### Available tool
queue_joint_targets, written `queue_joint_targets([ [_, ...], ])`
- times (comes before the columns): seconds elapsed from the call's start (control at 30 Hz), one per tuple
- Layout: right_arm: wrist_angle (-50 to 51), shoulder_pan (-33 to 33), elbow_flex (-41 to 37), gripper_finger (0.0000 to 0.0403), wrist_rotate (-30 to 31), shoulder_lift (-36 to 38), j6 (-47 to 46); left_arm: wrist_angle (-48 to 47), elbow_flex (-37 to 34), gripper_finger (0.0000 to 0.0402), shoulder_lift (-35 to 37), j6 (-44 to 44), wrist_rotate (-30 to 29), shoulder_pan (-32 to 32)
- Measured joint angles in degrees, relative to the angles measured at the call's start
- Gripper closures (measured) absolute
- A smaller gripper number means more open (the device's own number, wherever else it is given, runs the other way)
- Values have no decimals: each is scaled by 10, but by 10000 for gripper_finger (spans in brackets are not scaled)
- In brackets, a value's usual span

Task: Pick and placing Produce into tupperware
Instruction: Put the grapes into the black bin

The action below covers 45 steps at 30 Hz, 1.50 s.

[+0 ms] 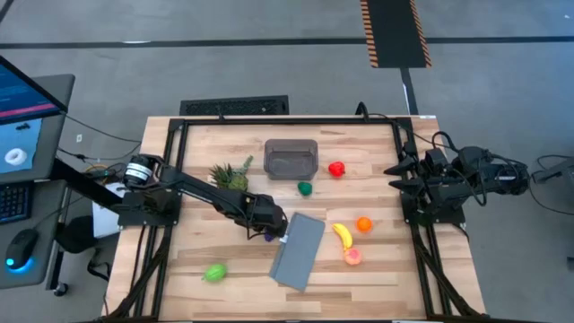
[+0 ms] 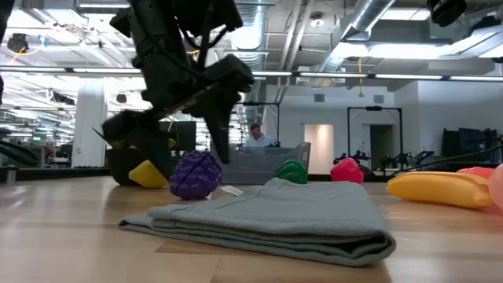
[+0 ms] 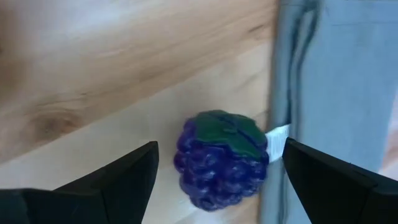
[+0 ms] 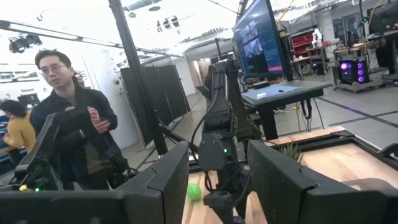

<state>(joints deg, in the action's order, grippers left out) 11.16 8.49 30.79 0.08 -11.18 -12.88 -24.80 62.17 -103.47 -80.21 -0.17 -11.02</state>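
Beside the folded grey cloth (image 1: 299, 250) near the table's middle sits the purple berry (image 3: 221, 158), touching the cloth's edge. Our left gripper (image 3: 217, 171) straddles it, fingers spread wide. We should lower squarely and close without snagging the cloth (its tag sits close). The tub (image 1: 291, 158) waits farther back. Our right gripper (image 1: 399, 176) rests part open at the right edge.

On the wooden bench (image 2: 71, 236) a folded grey cloth (image 2: 271, 220) lies in the foreground. At its 10 o'clock sits a purple berry (image 2: 196, 174), with a yellow piece (image 2: 148, 174) just beside it at 9 o'clock. The left gripper (image 2: 192, 137) hangs over the berry, jaws spread. Behind the cloth stand the tub (image 2: 271, 161), a green piece (image 2: 291, 170) and a red piece (image 2: 346, 170). At 3 o'clock lies a banana (image 2: 440, 189).
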Motion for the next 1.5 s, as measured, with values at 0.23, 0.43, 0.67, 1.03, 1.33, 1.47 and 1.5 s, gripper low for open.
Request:
queue_joint_targets([
  [0.23, 6, 0, 0, 216, 0, 0, -7, -11, 28, 71, -38, 15, 20, -3],
  [0.43, 4, 0, 0, 216, 0, -1, -8, -69, 78, 71, -65, 49, 24, -3],
  [0.67, 4, 0, 0, 216, 0, -1, -17, -79, 86, 71, -68, 61, 13, 5],
  [1.03, 4, 1, 0, 216, 0, -1, -17, -74, 86, 71, -67, 56, 3, 3],
  [1.33, 5, 1, 0, 217, -1, -1, -22, -77, 86, 106, -67, 51, -3, 3],
  [1.47, 5, 1, 0, 217, -1, -1, -22, -77, 86, 131, -66, 51, -3, 3],
  [1.5, 5, 1, 0, 217, -1, -1, -22, -77, 86, 136, -66, 51, -3, 3],
])
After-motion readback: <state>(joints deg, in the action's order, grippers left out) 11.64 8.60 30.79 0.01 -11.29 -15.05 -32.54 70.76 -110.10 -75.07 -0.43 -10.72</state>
